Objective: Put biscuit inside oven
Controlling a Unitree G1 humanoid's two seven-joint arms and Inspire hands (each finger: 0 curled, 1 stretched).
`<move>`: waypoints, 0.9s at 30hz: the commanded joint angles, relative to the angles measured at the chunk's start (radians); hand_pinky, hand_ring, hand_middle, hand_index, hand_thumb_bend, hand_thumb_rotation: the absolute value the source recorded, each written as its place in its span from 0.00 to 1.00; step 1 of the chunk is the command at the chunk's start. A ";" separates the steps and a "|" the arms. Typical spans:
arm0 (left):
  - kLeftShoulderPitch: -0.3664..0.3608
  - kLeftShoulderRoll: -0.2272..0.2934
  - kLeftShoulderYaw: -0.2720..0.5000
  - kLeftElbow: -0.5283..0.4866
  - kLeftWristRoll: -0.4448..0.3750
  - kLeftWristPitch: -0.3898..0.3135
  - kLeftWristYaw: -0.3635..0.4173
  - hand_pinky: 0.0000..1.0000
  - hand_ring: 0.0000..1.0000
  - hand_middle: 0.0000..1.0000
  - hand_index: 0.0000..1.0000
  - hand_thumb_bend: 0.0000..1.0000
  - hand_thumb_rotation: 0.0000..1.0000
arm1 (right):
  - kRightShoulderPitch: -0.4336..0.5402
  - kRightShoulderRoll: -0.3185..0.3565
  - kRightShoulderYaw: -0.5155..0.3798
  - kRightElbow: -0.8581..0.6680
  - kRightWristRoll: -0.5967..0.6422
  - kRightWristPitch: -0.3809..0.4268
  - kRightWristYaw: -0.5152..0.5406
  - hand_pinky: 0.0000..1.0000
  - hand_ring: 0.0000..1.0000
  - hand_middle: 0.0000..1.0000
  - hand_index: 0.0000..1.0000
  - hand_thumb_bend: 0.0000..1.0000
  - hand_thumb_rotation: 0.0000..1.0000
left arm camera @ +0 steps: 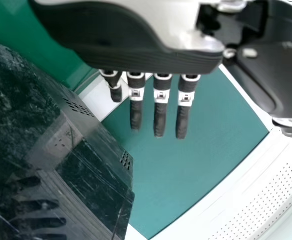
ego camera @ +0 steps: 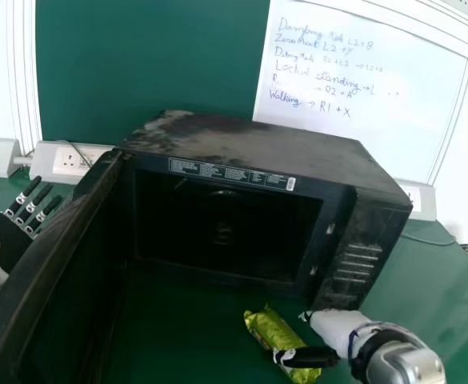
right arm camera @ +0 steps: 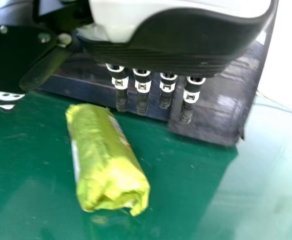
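A: "Where is the biscuit pack (ego camera: pixel 274 328) lying?"
B: "It's lying at nine o'clock from your right hand (ego camera: pixel 339 326), the nearer one, and pointing from eleven to five."
A: "Is that hand grabbing?"
B: "No, its straight fingers are holding nothing."

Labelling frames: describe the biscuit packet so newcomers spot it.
Find the black oven on the green table, door open. Before its opening, by the right hand, lies the biscuit packet: a crinkled tube, bright yellow-green, unlike the black oven and black-and-white hand.
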 commanded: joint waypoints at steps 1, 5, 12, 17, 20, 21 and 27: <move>-0.008 0.009 0.000 -0.004 -0.006 0.004 0.002 0.82 0.82 0.80 0.77 0.45 0.17 | -0.003 0.024 -0.012 0.021 -0.014 0.009 0.012 0.88 0.95 0.94 0.94 1.00 0.30; -0.008 0.009 0.002 -0.001 -0.012 0.006 0.004 0.87 0.87 0.85 0.81 0.42 0.19 | -0.006 0.038 -0.019 0.037 -0.023 0.001 0.025 0.85 0.93 0.92 0.95 1.00 0.30; -0.008 0.010 0.003 0.004 -0.020 0.005 0.005 0.95 0.90 0.86 0.81 0.42 0.17 | 0.004 0.064 -0.013 0.071 -0.043 -0.020 0.007 0.81 0.91 0.93 0.95 1.00 0.30; -0.007 0.012 0.004 0.000 -0.022 0.006 0.003 0.96 0.91 0.88 0.83 0.39 0.18 | 0.007 0.078 -0.005 0.082 -0.067 -0.054 -0.004 0.86 0.95 0.96 0.97 1.00 0.34; -0.007 0.012 0.004 0.001 -0.020 0.004 -0.004 0.90 0.87 0.84 0.82 0.40 0.19 | 0.001 0.094 0.007 0.082 -0.097 -0.070 0.007 0.90 0.98 0.98 0.98 1.00 0.35; -0.007 0.011 0.004 0.001 -0.020 0.003 -0.005 0.88 0.85 0.83 0.81 0.40 0.18 | -0.002 0.102 0.013 0.084 -0.113 -0.075 0.013 0.92 0.99 0.99 0.99 1.00 0.34; -0.002 0.012 0.006 0.002 -0.013 -0.002 -0.029 0.84 0.83 0.82 0.82 0.39 0.20 | -0.024 0.138 0.062 0.116 -0.199 -0.133 0.036 0.89 0.97 1.00 0.98 1.00 0.38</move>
